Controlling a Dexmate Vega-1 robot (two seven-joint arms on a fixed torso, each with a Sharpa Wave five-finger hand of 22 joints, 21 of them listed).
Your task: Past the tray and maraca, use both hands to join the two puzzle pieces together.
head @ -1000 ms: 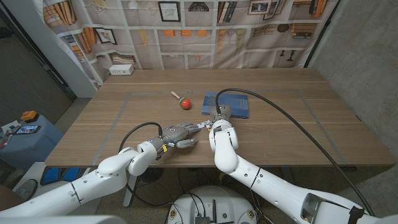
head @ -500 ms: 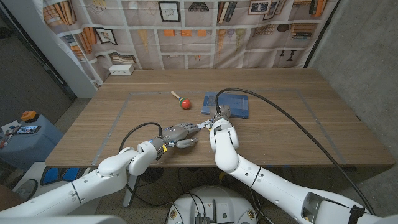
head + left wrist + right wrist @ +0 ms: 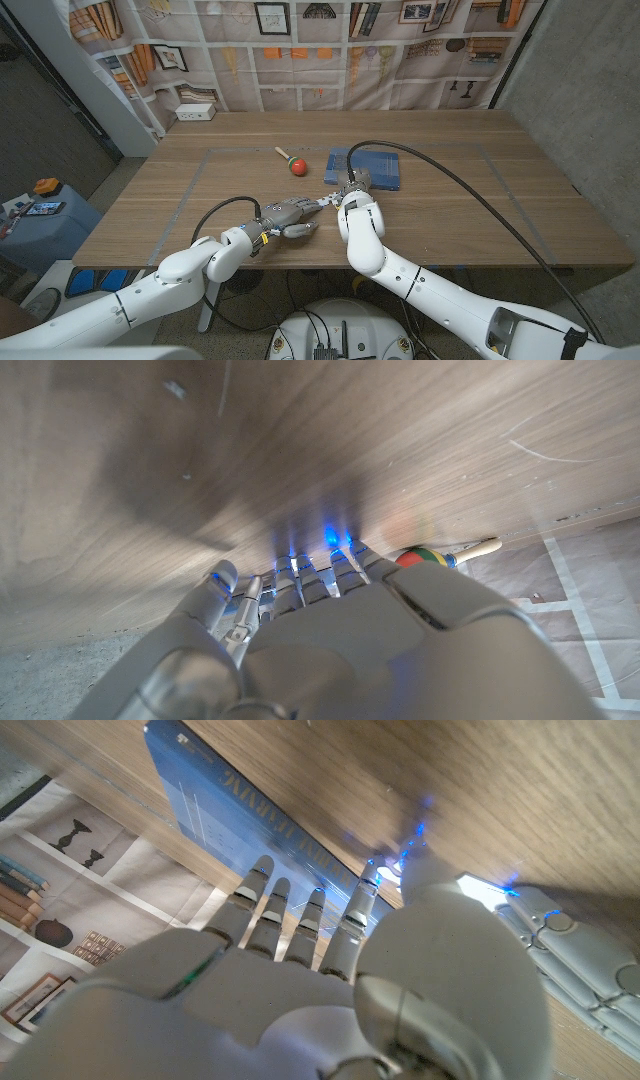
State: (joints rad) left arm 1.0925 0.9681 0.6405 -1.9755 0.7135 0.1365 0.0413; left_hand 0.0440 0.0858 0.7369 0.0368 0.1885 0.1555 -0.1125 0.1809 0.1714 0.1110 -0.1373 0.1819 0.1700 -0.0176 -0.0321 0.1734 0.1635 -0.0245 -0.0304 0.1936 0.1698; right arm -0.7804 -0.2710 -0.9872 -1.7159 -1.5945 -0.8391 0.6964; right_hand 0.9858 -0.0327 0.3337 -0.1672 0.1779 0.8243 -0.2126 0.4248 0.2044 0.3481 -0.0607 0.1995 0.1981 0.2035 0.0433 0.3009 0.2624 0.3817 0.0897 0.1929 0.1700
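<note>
Printed bookshelf cloth hangs behind the wide wooden counter (image 3: 450, 200). On it lies a flat blue square tray (image 3: 364, 167), and just left of that a red-headed maraca with a pale wooden handle (image 3: 292, 161). Nearer the robot, the left hand (image 3: 290, 215) and right hand (image 3: 352, 192) meet fingertip to fingertip just before the tray's near corner. Something small and pale shows where they meet in the head view, too small to tell as puzzle pieces. Each wrist view shows extended fingers; whether either hand holds anything, I cannot tell.
</note>
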